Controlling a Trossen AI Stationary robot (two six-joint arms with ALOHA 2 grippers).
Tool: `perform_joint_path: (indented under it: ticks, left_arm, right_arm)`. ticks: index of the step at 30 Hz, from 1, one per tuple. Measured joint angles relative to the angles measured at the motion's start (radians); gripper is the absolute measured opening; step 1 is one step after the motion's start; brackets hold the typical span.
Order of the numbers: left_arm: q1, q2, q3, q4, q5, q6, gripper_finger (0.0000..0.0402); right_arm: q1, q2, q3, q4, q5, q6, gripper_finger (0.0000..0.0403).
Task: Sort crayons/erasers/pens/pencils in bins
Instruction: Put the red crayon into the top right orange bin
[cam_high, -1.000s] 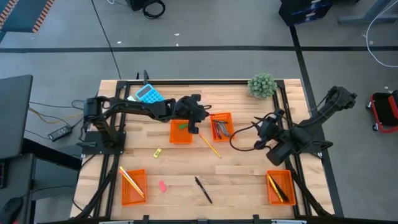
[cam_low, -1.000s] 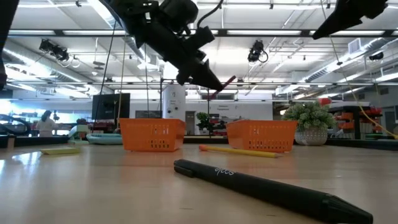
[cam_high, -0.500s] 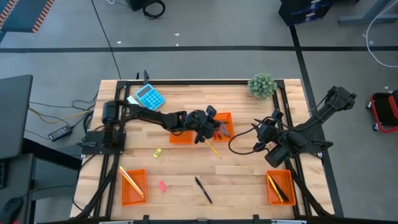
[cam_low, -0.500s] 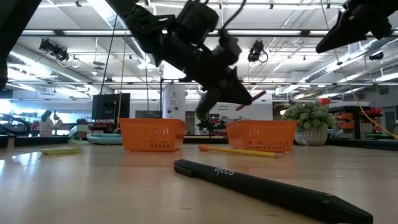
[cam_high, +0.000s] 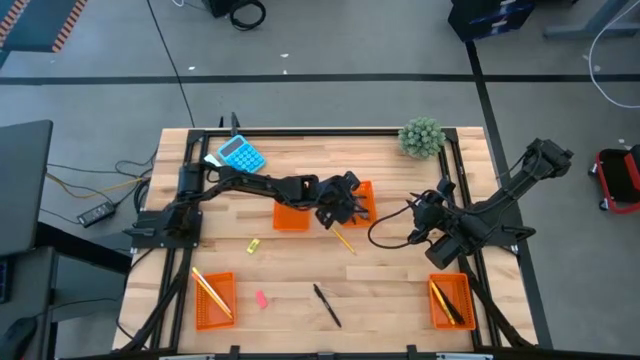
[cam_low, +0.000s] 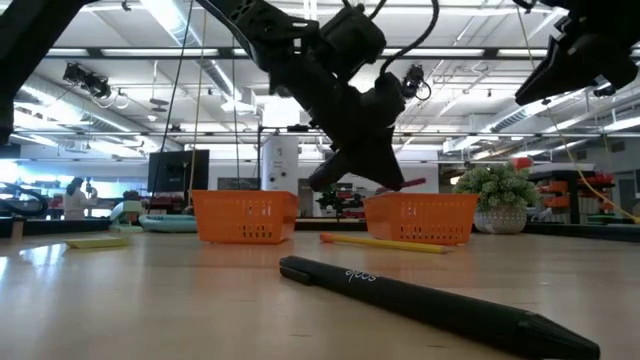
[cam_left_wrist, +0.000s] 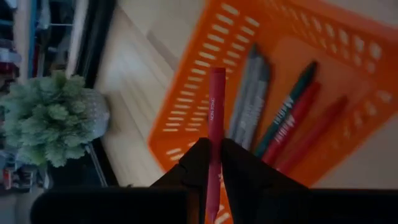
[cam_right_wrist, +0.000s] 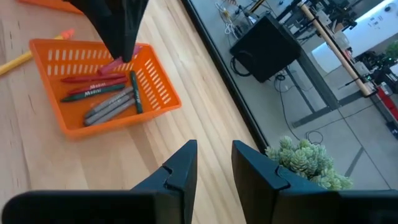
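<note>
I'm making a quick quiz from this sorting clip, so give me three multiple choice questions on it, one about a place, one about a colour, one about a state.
1. Where is the left gripper?
A. Over the crayon bin
B. Over the blue calculator
C. Beside the plant

2. What colour is the crayon it carries?
A. Green
B. Red
C. Yellow

3. How do the right gripper's jaws stand?
A. Shut on a pencil
B. Shut on an eraser
C. Open, holding nothing

Answers:
1. A, the left wrist view looks straight down into that bin.
2. B, a red stick runs up between its jaws.
3. C, the right wrist view shows an empty gap between them.
</note>
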Motion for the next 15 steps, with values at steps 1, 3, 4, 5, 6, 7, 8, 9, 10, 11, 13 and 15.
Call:
perform_joint_path:
  ticks: [1, 3, 4, 5, 6, 7, 8, 9, 10, 11, 13, 15]
  left_arm:
    - [0.0, 0.001, -0.002, -0.011, 0.0, 0.013, 0.0047]
    - [0.0, 0.005, -0.004, -0.019, 0.0, 0.029, 0.0045]
    - [0.0, 0.013, -0.003, -0.011, 0.0, 0.045, 0.0045]
    - [0.0, 0.019, -0.001, -0.009, 0.0, 0.066, 0.0045]
    - [0.0, 0.021, -0.004, -0.026, 0.0, 0.085, 0.0045]
    - [0.0, 0.024, -0.005, -0.038, 0.0, 0.108, 0.0046]
    - [0.0, 0.032, -0.004, -0.026, -0.004, 0.134, 0.0047]
    - [0.0, 0.036, -0.003, -0.022, -0.019, 0.16, 0.0049]
    - [0.0, 0.037, -0.004, -0.029, -0.042, 0.175, 0.005]
    - [0.0, 0.037, -0.004, -0.025, -0.057, 0.18, 0.0051]
    - [-0.002, 0.036, -0.004, -0.017, -0.06, 0.179, 0.005]
    - [-0.002, 0.036, -0.004, -0.018, -0.06, 0.174, 0.0049]
  right_arm:
    - [0.0, 0.0, 0.0, 0.0, 0.001, 0.0, 0.0106]
    - [0.0, 0.0, 0.0, 0.0, 0.005, -0.001, 0.0106]
    - [0.0, 0.0, 0.0, 0.0, 0.005, -0.002, 0.0106]
    - [0.0, -0.001, 0.0, 0.0, 0.006, -0.003, 0.0106]
    - [0.0, 0.0, 0.0, 0.0, 0.006, -0.004, 0.0106]
    - [0.0, 0.0, 0.0, 0.002, 0.006, -0.007, 0.0106]
    - [0.0, -0.001, 0.0, 0.003, 0.006, -0.007, 0.0106]
    - [0.0, 0.0, 0.0, 0.003, 0.007, -0.007, 0.0106]
    - [0.0, 0.0, 0.0, 0.003, 0.007, -0.007, 0.0106]
    - [0.0, -0.001, 0.0, 0.003, 0.007, -0.007, 0.0106]
    - [0.0, 0.0, 0.0, 0.003, 0.007, -0.007, 0.0106]
    - [0.0, 0.0, 0.0, 0.003, 0.007, -0.007, 0.0106]
